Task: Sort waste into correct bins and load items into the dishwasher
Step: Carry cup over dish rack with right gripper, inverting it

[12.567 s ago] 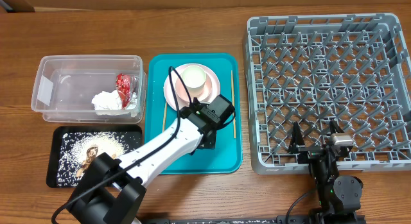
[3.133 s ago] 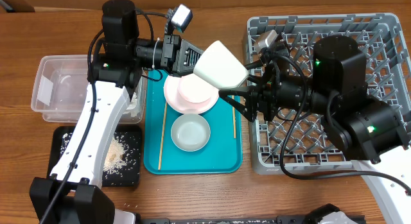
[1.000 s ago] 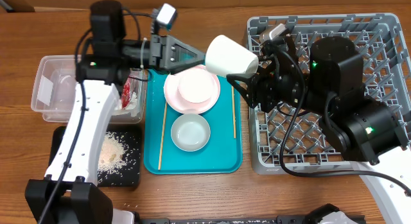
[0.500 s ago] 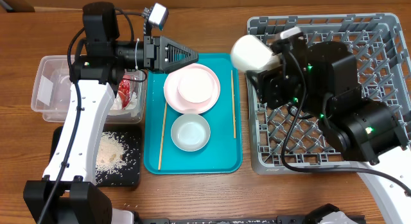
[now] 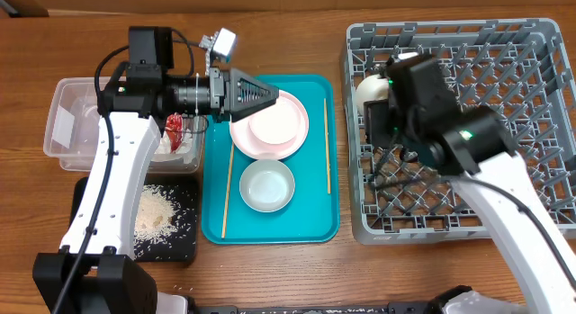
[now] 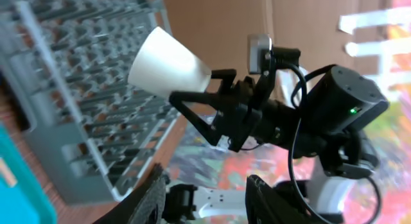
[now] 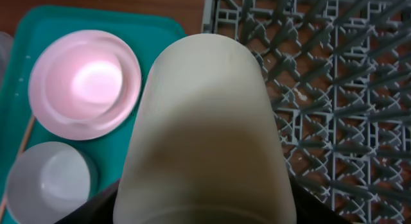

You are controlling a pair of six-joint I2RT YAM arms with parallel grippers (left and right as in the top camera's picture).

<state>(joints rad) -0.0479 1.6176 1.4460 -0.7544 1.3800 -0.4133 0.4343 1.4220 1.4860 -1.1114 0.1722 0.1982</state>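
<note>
Jaws of right gripper (image 6: 192,84) clamp white cup (image 7: 205,134) above left edge of dish rack (image 5: 540,125); left gripper (image 5: 273,92) gapes empty. Released tilted, cup could snag pegs (image 7: 334,121) and topple.

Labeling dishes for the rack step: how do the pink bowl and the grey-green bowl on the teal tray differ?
Pink bowl is pink; grey-green bowl is pale grey-green. Pink bowl sits on the pink plate; grey-green bowl sits directly on the teal tray. Both are round and lie within that tray.
</note>
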